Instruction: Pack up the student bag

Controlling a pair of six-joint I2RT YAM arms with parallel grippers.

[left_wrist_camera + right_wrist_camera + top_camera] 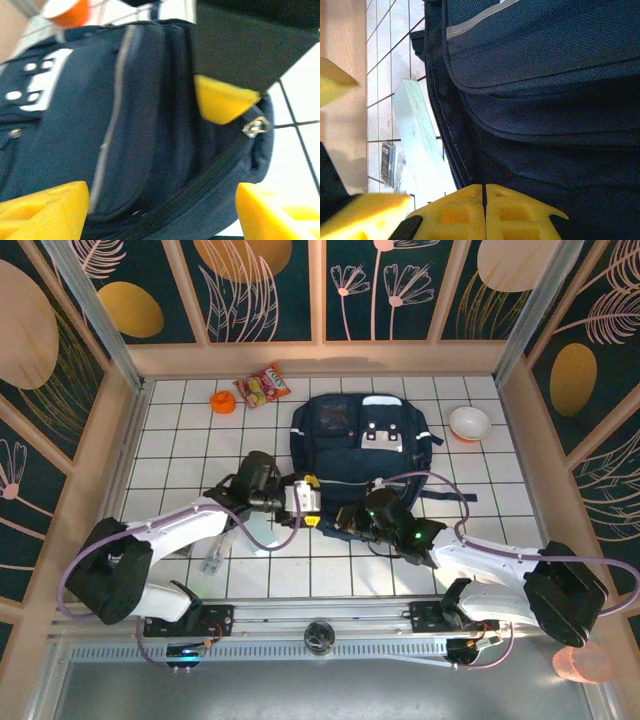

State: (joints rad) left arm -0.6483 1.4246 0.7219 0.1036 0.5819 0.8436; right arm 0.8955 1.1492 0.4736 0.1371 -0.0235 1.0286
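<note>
The student bag point(365, 445), dark navy with a light stripe and grey buckle patches, lies flat in the middle of the tiled table. My left gripper point(312, 504) hovers at its near left edge. In the left wrist view this gripper point(160, 212) is open, its yellow fingertips point(45, 210) wide apart over the bag's point(125, 125) zippered side, gripping nothing. My right gripper point(352, 518) sits at the bag's near edge. In the right wrist view its yellow fingers point(484, 212) are shut, tips against the bag's point(545, 75) rim. Whether fabric is pinched between them does not show.
An orange piece point(222, 401) and a red snack packet point(262, 386) lie at the back left. A white bowl point(470, 423) stands to the bag's right. A small greyish item point(213, 558) lies by the left arm. A pale translucent object point(420, 145) lies beside the bag.
</note>
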